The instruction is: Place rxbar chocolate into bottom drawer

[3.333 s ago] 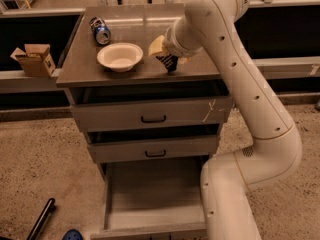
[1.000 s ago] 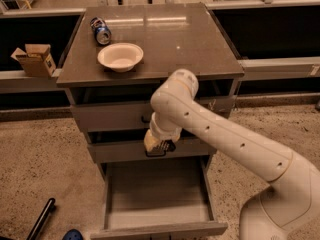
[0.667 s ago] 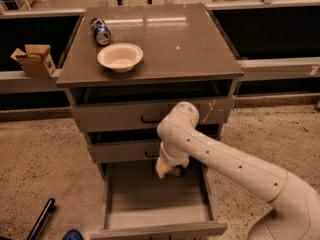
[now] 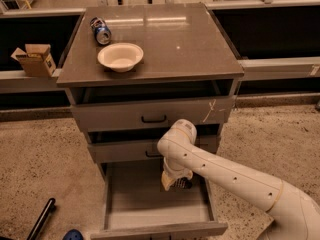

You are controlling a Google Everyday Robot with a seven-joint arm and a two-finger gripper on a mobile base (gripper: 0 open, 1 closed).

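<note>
- Tabletop (image 4: 190, 39): grey and glossy, on a three-drawer cabinet.
- Blue soda can (image 4: 100, 30): lying on its side near the tabletop's far-left corner.
- White bowl (image 4: 120, 56): upright on the left part of the tabletop, just in front of the can and a little apart from it, closer to the front edge.
- Cardboard box (image 4: 34, 59): off the tabletop, on a ledge beyond its left edge.
- Top drawer (image 4: 153, 112) and middle drawer (image 4: 125, 150): below the front edge, each with a black handle.
- Bottom drawer (image 4: 140, 199): pulled out well forward of the tabletop's front edge, grey floor showing.
- Arm (image 4: 235, 176): white, reaching in from the lower right, its wrist in front of the middle drawer.
- Gripper (image 4: 175, 183): pointing down over the right rear part of the bottom drawer's floor. It is clamped.
- Rxbar chocolate (image 4: 184, 184): a small dark shape at the gripper's tip, above the drawer floor. It is gripped; cannot tell whether it is touching the floor.
</note>
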